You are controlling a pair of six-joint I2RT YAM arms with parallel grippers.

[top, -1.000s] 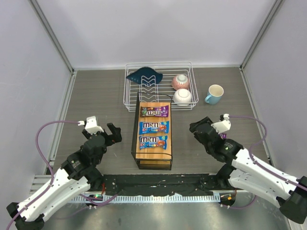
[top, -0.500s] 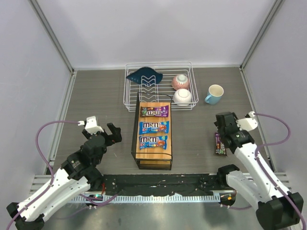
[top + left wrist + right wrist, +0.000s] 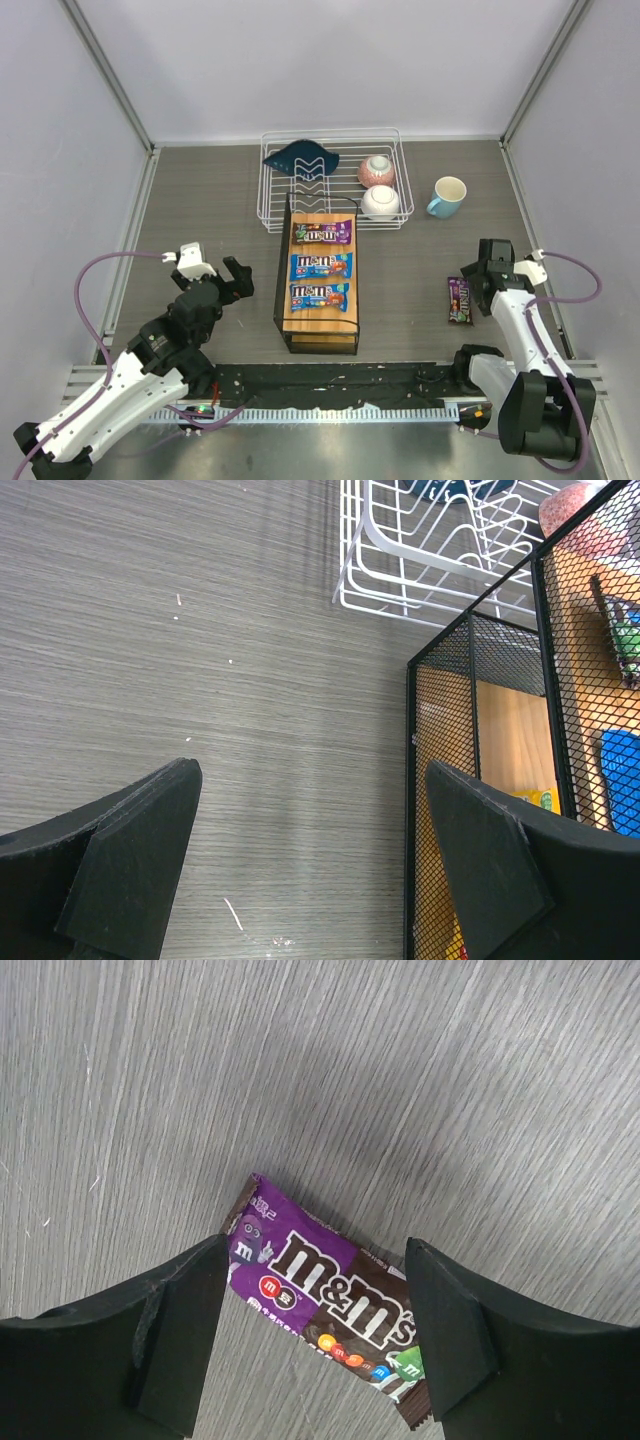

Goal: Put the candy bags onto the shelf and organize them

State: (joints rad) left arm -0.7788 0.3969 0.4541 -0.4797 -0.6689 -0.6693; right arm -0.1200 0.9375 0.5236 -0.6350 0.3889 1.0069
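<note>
The shelf stands mid-table, black-framed with a wooden top. On that top lie three candy bags in a column: a purple one and two blue ones. Another purple candy bag lies flat on the table to the right. My right gripper hovers over it, open; in the right wrist view this bag lies between the spread fingers of the gripper, untouched. My left gripper is open and empty left of the shelf, whose mesh side shows beside the right finger.
A white wire dish rack behind the shelf holds a dark blue dish and two bowls. A light blue mug stands to its right. Grey walls close in the table on the left, right and far sides.
My right arm has swung from beside the shelf out to the right and now sits over the purple bag on the table, jaws spread wider. The left arm has not moved.
</note>
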